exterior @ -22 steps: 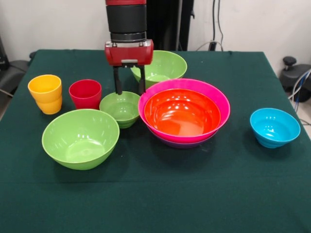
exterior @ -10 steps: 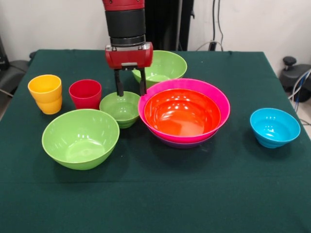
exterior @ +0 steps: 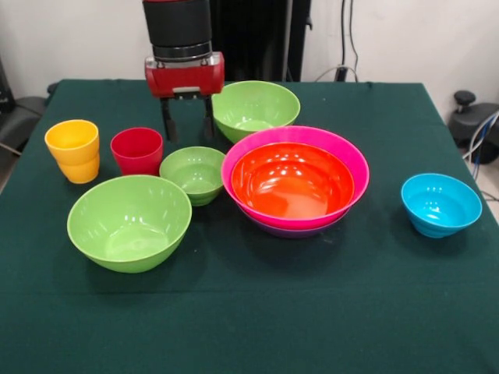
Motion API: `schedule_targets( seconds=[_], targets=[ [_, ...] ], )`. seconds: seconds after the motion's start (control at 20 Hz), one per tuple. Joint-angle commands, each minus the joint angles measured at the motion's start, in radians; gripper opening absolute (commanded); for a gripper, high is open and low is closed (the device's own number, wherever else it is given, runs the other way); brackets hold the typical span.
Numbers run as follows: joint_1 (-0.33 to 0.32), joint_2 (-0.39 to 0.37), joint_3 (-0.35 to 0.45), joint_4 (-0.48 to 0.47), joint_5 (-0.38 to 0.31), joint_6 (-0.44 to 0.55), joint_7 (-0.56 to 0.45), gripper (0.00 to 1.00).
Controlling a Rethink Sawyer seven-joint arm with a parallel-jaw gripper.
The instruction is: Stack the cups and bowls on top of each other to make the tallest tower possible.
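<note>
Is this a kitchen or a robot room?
Probably a robot lab, not a kitchen. A red and black robot arm with a claw hangs over a green-covered table, cables run down the wall behind, and the plastic bowls, like the blue one, sit empty.

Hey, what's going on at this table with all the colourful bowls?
A red and black robot arm is building a tower from bowls and cups. So far the orange bowl sits nested in the pink bowl, with a purple bowl just showing underneath. The gripper hangs open and empty above the table behind the small green bowl, holding nothing. The two large green bowls, the blue bowl, the red cup and the yellow cup stand loose around it.
</note>
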Motion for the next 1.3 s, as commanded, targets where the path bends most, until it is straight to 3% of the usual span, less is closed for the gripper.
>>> schedule_targets(
  seconds=[0.05, 0.55, 0.95, 1.3],
  targets=[
    [-0.044, 0.042, 0.209, 0.018, -0.117, 0.155, -0.476, 1.0],
    [-0.031, 0.064, 0.236, 0.012, -0.175, 0.211, -0.567, 1.0],
    [-0.071, 0.073, 0.313, 0.035, -0.162, 0.273, -0.719, 1.0],
    [-0.098, 0.095, 0.345, 0.063, -0.196, 0.285, -0.805, 1.0]
  ],
)
